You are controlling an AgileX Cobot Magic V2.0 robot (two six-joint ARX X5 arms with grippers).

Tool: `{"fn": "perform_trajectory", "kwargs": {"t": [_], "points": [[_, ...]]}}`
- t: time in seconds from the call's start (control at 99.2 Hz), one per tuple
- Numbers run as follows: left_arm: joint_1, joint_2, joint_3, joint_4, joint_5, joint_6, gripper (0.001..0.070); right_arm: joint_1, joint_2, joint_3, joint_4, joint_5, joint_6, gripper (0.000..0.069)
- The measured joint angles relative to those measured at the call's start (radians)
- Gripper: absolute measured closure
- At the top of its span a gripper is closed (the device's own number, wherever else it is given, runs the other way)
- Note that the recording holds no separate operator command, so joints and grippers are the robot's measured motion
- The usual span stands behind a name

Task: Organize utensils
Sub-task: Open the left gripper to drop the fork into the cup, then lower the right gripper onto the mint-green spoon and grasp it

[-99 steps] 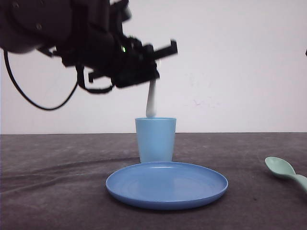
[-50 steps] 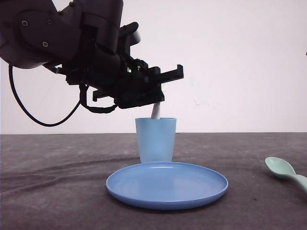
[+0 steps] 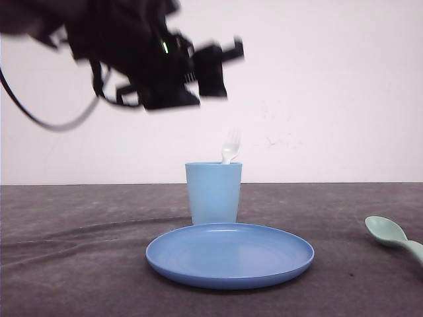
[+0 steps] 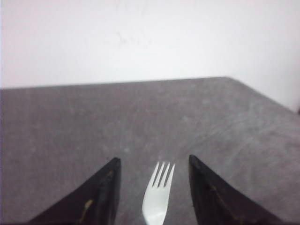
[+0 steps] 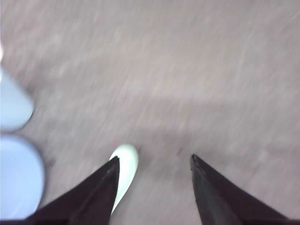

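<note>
Fork (image 3: 230, 146) tines stand up out of the light blue cup (image 3: 213, 192) in the front view, so we judge that half of the job done; our left gripper (image 3: 215, 66) hangs above, blurred, well clear of the rim. The spoon (image 3: 393, 237) lies on the table (image 3: 73, 264) far to the right, apart from the round blue plate (image 3: 230, 254).

From the left wrist we see the fork between our spread, empty fingers (image 4: 101, 194), touching neither.

From the right wrist, our right gripper (image 5: 154, 161) is spread wide and holding nothing, the spoon's bowl just beside one fingertip. Next, we think, we must centre over the spoon, descend, and close on it.
</note>
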Motion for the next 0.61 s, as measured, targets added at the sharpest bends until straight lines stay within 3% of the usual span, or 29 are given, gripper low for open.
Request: {"fn": "perform_trajectory", "kwargs": {"t": [0.272,0.605], "points": [[-0.002,-0.366,0.0,-0.423,0.0,0.005,0.0438,0.139,0.089,0.0,-0.137,0.072,0.109,0.0394],[-0.002,-0.684,0.0,-0.849,0.0,0.003,0.0438,0.306,0.271,0.0,-0.12,0.175,0.234,0.0394]]}}
